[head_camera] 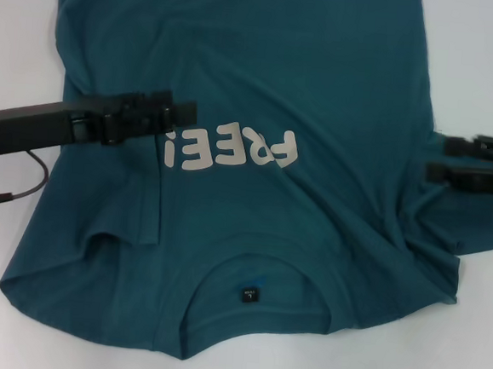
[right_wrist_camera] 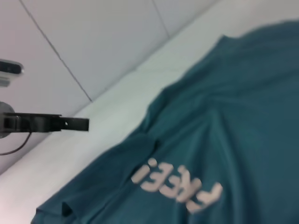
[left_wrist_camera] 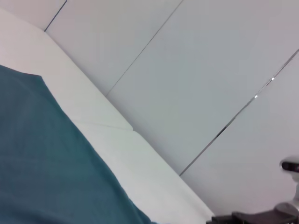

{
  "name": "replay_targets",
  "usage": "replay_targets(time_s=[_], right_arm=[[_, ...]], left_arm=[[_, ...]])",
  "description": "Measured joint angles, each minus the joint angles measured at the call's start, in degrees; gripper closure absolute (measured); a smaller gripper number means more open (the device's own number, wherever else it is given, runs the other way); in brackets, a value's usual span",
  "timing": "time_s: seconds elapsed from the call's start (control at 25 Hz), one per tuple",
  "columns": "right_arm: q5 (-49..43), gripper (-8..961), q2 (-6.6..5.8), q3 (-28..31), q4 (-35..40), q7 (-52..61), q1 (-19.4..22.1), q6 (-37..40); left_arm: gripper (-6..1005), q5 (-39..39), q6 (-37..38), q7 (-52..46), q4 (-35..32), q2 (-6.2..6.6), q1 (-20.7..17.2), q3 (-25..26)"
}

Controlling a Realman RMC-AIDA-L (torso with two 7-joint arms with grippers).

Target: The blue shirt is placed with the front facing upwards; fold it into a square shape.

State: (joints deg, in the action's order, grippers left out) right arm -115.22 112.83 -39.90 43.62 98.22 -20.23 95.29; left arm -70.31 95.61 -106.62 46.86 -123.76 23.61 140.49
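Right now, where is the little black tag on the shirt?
In the head view, the black neck label sits inside the collar of the blue shirt, just below the white FREE! lettering.

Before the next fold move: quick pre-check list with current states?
1. Front up: ok. The blue shirt lies with its FREE! lettering showing.
2. Collar at the robot's end: ok, with the neck label visible inside it.
3. Fabric flat: not ok. A fold runs down from the lettering's left end, and creases bunch near the right sleeve.
4. Left gripper position: ok, over the chest just left of the lettering; not in contact with the cloth.
5. Right gripper position: ok, at the shirt's right edge.
6. Shirt fully on the table: cannot tell, the hem is out of view.
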Motion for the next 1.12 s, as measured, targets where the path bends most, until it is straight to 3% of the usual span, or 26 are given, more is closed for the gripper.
replay_targets(time_s=[0.28, 0.48, 0.76, 1.12], right_arm=[[-11.1, 47, -1.55, 13.6, 2.0, 8.2, 1.0, 6.0], [-15.7, 47, -1.81, 17.9, 4.8, 12.2, 1.8, 6.7], [-19.0, 47, -1.76, 20.5, 5.2, 14.0, 2.2, 6.0], [-19.4, 47, -0.92, 18.7, 2.4, 14.4, 0.9, 1.8]], left_arm=[[178, -1.3, -1.3, 3.1, -2.2, -0.06, 0.8, -0.3], [176, -1.0, -1.8, 5.0, -2.7, 0.01, 1.4, -0.6], [175, -0.9, -3.4, 6.1, -3.0, 0.02, 1.5, -1.0], [176, -0.8, -5.5, 6.2, -3.4, 0.04, 1.7, -2.9]])
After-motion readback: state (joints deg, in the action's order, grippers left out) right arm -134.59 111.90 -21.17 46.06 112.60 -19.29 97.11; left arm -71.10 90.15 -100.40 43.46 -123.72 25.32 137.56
